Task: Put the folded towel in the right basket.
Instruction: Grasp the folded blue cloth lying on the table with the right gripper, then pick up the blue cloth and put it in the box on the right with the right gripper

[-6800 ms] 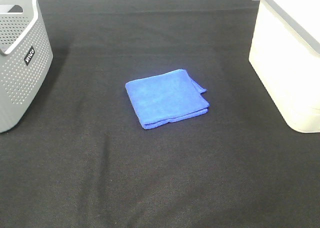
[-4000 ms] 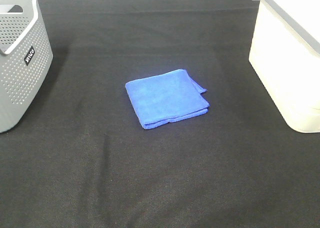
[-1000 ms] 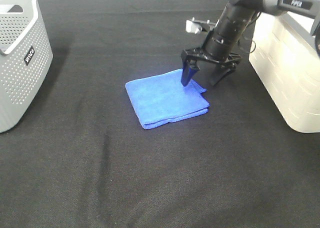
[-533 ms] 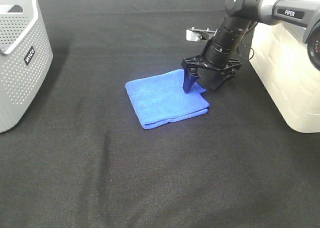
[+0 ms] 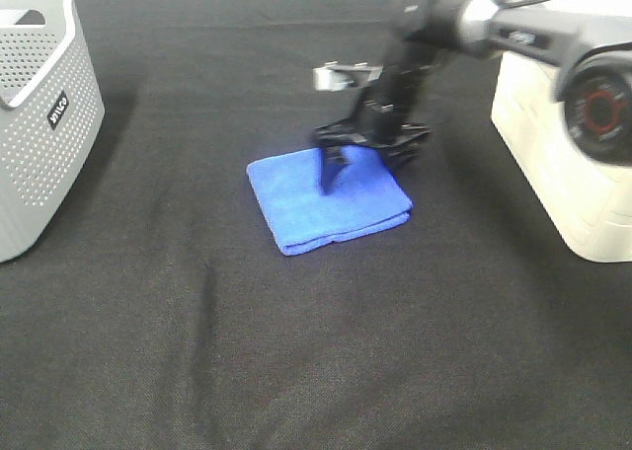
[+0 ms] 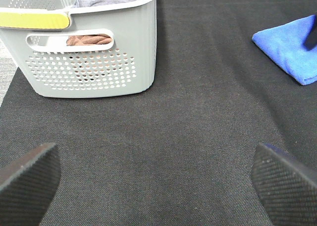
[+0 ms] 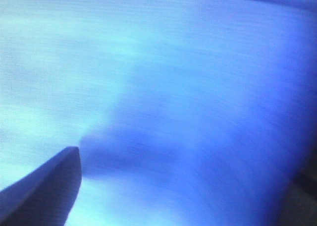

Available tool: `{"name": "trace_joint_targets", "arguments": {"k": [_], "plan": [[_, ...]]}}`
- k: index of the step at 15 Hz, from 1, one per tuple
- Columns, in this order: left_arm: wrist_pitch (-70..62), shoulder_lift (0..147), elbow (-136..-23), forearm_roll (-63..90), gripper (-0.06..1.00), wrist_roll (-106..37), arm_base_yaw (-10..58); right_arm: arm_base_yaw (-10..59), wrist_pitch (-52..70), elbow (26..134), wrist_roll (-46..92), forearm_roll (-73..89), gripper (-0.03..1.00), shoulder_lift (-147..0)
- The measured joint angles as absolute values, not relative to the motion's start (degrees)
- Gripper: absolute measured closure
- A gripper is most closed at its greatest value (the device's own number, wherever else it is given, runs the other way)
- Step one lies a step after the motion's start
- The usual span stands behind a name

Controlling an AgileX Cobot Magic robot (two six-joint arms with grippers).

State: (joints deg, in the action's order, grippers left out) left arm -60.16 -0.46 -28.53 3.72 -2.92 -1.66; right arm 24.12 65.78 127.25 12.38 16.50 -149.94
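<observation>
Soft, even overhead light falls on the towel [image 5: 326, 201], with only a faint shadow on it. To the towel's right the white basket [image 5: 578, 164] blows out to glare, and the right arm [image 5: 420, 55] just behind the towel is smeared. The right wrist view is 1 unfocused blue haze. The left wrist view is sharp.

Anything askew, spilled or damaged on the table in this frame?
Nothing stands out. The folded blue towel lies flat on the black cloth, the right gripper open at its far edge; the grey perforated basket and white basket stand upright.
</observation>
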Motion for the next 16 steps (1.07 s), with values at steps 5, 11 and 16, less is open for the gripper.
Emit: {"name": "trace_joint_targets", "arguments": {"k": [5, 11, 16], "plan": [[-60.2, -0.5, -28.5, 3.7, -0.03, -2.9, -1.7, 29.3, 61.7, 127.5, 10.5, 19.6, 0.59, -150.6], [-60.2, -0.5, -28.5, 3.7, -0.03, -2.9, -1.7, 29.5, 69.3, 138.7, 9.5, 21.1, 0.63, -150.3], [-60.2, -0.5, -28.5, 3.7, -0.03, -2.9, -1.7, 23.9, 69.5, 139.2, 6.7, 16.6, 0.63, -127.3]]}}
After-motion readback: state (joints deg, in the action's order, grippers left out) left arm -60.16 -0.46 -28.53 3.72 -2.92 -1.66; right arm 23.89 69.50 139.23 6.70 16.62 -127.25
